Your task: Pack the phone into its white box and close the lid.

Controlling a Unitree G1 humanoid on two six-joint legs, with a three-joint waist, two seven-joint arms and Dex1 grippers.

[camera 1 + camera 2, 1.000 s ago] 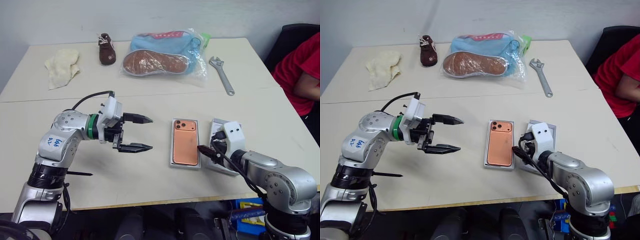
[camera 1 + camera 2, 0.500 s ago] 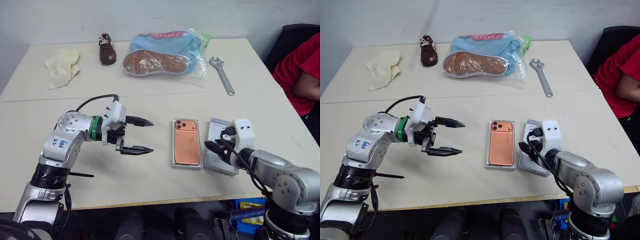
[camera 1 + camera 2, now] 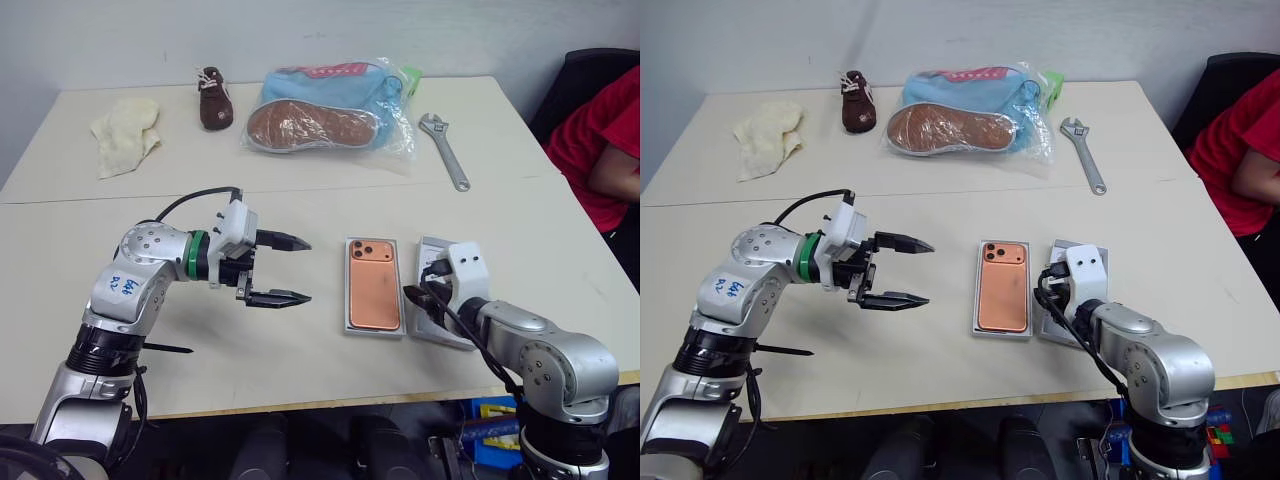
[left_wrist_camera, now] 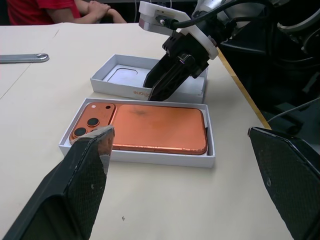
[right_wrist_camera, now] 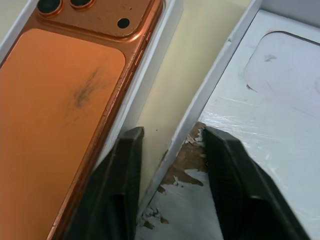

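Phone (image 3: 374, 285): flat orange handset lying camera side up inside the white box (image 3: 347, 288), on the near half of the table (image 3: 230, 370); the packing step looks done.
White box: shallow cardboard tray, its rim closely framing the phone; it rests on the table between the two grippers.
Lid (image 4: 125, 80): open side up, just beside the box on the robot's right, a narrow strip of table between them; its inner face shows a moulded recess and torn brown patches near the long wall.
Right gripper (image 5: 172, 172): fingers narrowed astride the lid's long wall nearest the box, one finger in the gap outside, one inside over the torn patch. The pads do not yet press the wall.
Left gripper (image 3: 283, 268): jaws spread wide and empty, hovering above the table on the box's left, pointing toward it.
Handling of the lid: judged light, thin-walled card, stiff along its length but easily crushed or torn at a wall, with a smooth slippery face. A light pinch at mid-length of the long wall suits it; it must be turned over before seating.
Risk: a dragged lid could nudge the box; the free left gripper could steady it.
Far side of table: a cloth (image 3: 125, 134), a small brown shoe (image 3: 213, 98), a bagged shoe (image 3: 325, 108), a wrench (image 3: 445, 150).
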